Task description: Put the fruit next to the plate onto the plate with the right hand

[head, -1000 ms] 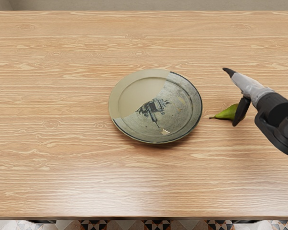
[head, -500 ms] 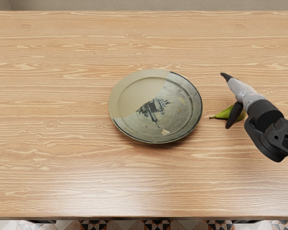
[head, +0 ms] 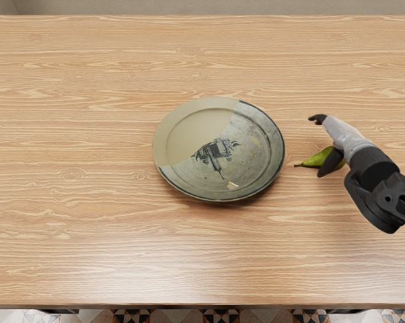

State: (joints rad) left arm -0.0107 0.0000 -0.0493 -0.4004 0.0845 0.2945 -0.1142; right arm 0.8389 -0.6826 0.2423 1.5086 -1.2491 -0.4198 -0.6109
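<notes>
A small green pear (head: 316, 160) lies on the table just right of the plate (head: 189, 131), its stem pointing at the plate's rim. The plate is round, dark green-grey with a tan patch and a dark picture in its middle, and holds nothing. My right hand (head: 320, 147) comes in from the right edge and straddles the pear's right end. Its grey fingers (head: 337, 128) reach over the far side with the tips starting to bend down. The black thumb (head: 329, 164) stands in front of the fruit and hides its thick end. The pear still rests on the table.
The wooden table (head: 88, 222) stretches wide to the left of and in front of the plate. Its front edge runs along the bottom of the picture, with a patterned floor below. The left arm does not show.
My right hand has dropped and moved left towards the pear. Its fingertips have begun to curl and the thumb has come in close. The pear and the plate have not moved.
</notes>
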